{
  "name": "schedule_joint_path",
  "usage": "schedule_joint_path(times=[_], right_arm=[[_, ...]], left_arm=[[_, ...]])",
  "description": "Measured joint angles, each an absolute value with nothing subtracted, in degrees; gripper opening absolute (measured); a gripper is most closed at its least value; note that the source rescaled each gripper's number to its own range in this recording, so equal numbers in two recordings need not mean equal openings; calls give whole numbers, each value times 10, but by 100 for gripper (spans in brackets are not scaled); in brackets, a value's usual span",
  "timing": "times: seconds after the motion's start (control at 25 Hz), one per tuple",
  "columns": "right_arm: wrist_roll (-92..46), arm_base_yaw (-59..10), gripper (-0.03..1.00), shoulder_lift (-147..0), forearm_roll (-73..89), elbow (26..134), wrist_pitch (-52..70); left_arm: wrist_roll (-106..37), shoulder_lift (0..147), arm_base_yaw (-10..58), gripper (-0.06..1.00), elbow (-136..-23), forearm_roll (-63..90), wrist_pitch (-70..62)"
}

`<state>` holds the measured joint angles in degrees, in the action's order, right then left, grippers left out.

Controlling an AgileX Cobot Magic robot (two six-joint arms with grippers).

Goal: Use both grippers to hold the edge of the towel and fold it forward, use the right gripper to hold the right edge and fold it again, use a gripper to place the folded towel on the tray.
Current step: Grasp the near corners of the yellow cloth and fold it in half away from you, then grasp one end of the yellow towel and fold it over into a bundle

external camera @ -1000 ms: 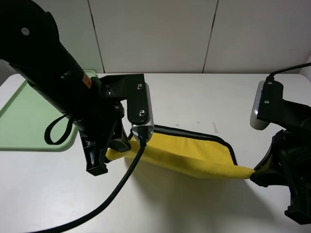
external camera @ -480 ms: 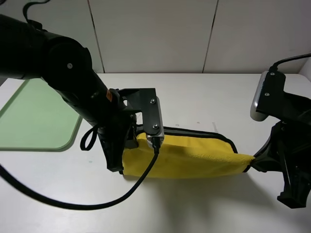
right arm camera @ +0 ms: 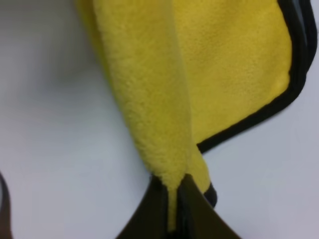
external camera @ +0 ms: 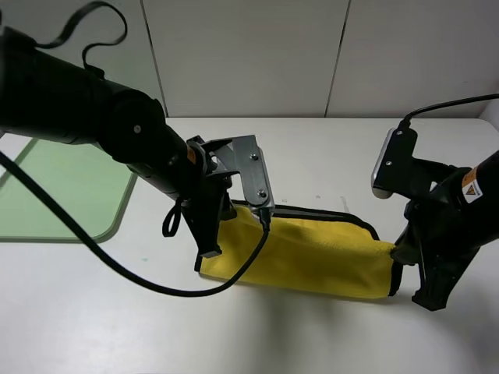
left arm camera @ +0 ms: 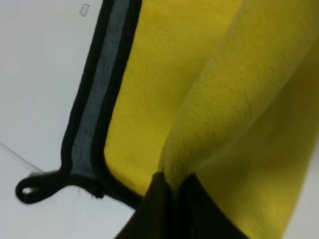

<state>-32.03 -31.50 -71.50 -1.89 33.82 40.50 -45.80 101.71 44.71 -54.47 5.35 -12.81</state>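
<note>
A yellow towel (external camera: 312, 253) with a black and grey border lies partly folded over itself at the table's middle. My left gripper (external camera: 209, 253) is shut on its left corner; the left wrist view shows the fingertips (left arm camera: 172, 189) pinching the yellow cloth (left arm camera: 219, 99), with the border and its hanging loop (left arm camera: 30, 186) below. My right gripper (external camera: 398, 253) is shut on the right corner; the right wrist view shows the cloth (right arm camera: 149, 89) pinched between the fingertips (right arm camera: 172, 199). The pale green tray (external camera: 54, 187) lies at the far left.
The white table (external camera: 312, 156) runs to a white panelled wall at the back. A black cable (external camera: 125, 273) from the left arm loops over the table in front of the tray.
Both grippers have carried the lifted towel edge away from the front and lowered it, so the towel now lies flatter. The left arm swung right, the right arm moved left.
</note>
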Motion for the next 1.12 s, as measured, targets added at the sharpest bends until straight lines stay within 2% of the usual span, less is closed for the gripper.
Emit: schedule_joint_path(times=[0.52, 0.64, 0.68, 0.72, 0.76, 0.8, 0.88, 0.96, 1.12], right_arm=[[-294, -315, 0, -760, -71, 338, 347], [-294, -315, 1, -760, -83, 338, 342], [-293, -315, 7, -760, -85, 338, 341], [-293, -315, 19, -760, -86, 338, 340], [-293, -315, 35, -760, -88, 338, 340], [-289, -315, 59, -760, -94, 338, 340], [-268, -315, 85, -760, -116, 338, 335], [-235, -315, 94, -760, -143, 338, 325], [-203, -315, 99, -760, -159, 338, 314]], left_arm=[[-458, 1068, 447, 0, -545, 54, -12], [-458, 1068, 447, 4, -545, 54, -9], [-458, 1068, 447, 10, -545, 54, -7], [-456, 1068, 447, 18, -545, 54, -7], [-450, 1068, 447, 32, -545, 54, -7], [-441, 1069, 447, 50, -545, 54, -7], [-417, 1073, 444, 79, -545, 54, -4], [-397, 1082, 442, 92, -545, 54, -4], [-386, 1089, 441, 98, -545, 55, -4]])
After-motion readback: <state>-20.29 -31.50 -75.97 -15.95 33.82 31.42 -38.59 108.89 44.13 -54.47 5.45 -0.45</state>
